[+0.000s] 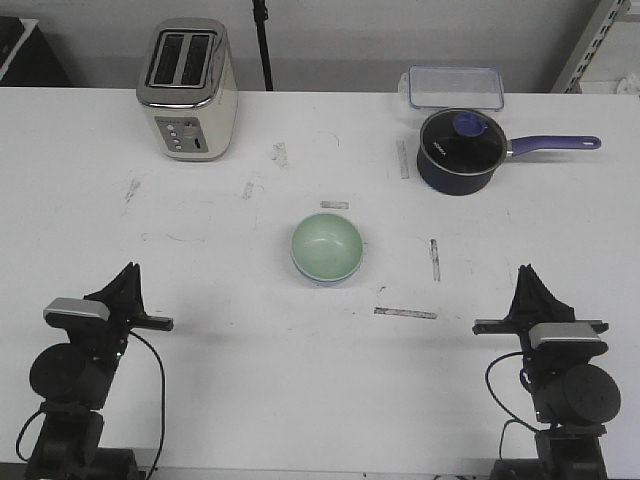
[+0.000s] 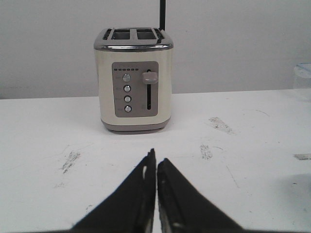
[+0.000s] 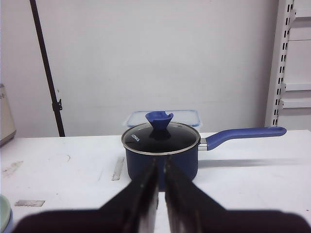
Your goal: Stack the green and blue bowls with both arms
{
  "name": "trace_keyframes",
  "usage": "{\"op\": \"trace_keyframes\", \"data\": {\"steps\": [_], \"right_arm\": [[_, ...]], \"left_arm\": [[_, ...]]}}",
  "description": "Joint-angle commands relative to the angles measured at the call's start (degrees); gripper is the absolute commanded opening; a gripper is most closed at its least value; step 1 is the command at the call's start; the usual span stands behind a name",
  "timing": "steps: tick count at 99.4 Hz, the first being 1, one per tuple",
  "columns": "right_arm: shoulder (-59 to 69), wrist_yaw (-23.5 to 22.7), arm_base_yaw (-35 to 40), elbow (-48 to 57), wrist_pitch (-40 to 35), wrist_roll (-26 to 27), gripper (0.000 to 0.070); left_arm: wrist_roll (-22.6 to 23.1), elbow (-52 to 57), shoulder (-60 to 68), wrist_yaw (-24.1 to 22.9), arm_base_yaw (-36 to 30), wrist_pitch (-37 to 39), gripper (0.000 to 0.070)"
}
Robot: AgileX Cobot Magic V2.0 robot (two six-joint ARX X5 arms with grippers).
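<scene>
The green bowl sits nested in the blue bowl at mid-table. My left hand and right hand are up above the table's near edge, both pinched closed and empty, well apart from the bowls.

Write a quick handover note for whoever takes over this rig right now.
Left end effector: shut, empty, near the table's front left, facing the toaster.
Right end effector: shut, empty, near the front right, facing the saucepan.
Bowls: green bowl sits nested in the blue bowl at table centre; only a thin blue edge shows.
Done: the stack looks complete.
Left: apparently nothing; just confirm the bowls sit level.
</scene>
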Motion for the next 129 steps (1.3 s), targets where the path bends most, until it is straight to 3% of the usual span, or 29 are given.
{"op": "trace_keyframes", "data": {"steps": [1, 26, 78, 100, 129], "right_arm": [[0.0, 0.04, 0.04, -0.07, 0.63, 0.74, 0.0015], [0.0, 0.04, 0.04, -0.07, 0.63, 0.74, 0.0015], [0.0, 0.04, 0.04, -0.07, 0.63, 0.74, 0.0015], [0.0, 0.04, 0.04, -0.07, 0.61, 0.74, 0.0015], [0.0, 0.04, 0.04, -0.07, 0.63, 0.74, 0.0015]], "left_arm": [[0.63, -0.46, -1.86, -0.13, 0.13, 0.9, 0.0001], [0.63, -1.33, -7.8, -0.13, 0.11, -3.58, 0.0001], [0.66, -1.95, -9.35, -0.17, 0.11, -2.89, 0.0001], [0.66, -9.64, -13.53, -2.47, 0.11, 1.62, 0.0001], [0.66, -17.81, -22.36, -3.17, 0.07, 1.25, 0.0001]]}}
